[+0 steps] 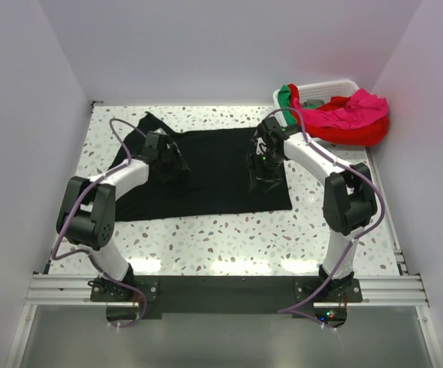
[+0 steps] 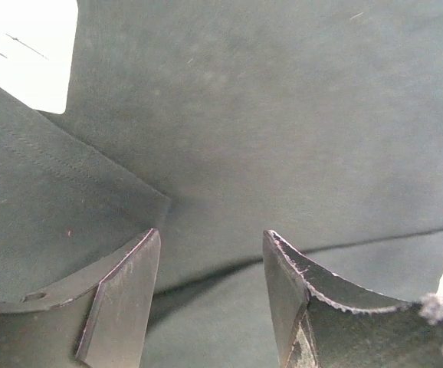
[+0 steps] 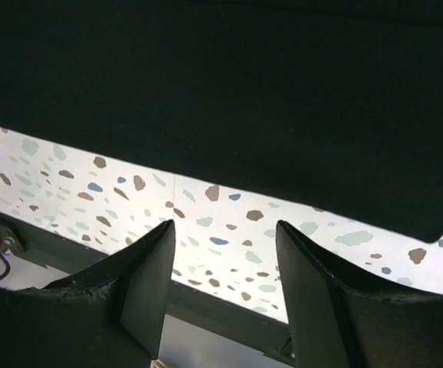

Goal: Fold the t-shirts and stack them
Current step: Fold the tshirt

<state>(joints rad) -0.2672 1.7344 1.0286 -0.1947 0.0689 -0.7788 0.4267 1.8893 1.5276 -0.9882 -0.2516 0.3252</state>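
Evidently laid flat on the desk (image 1: 229,238) for folding, the black t-shirt (image 1: 206,172) waits beneath left gripper (image 2: 210,284) and right gripper (image 3: 225,253), both parted, empty.

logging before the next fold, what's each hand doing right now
left hand: open, holding nothing, just above the black t-shirt
right hand: open, holding nothing
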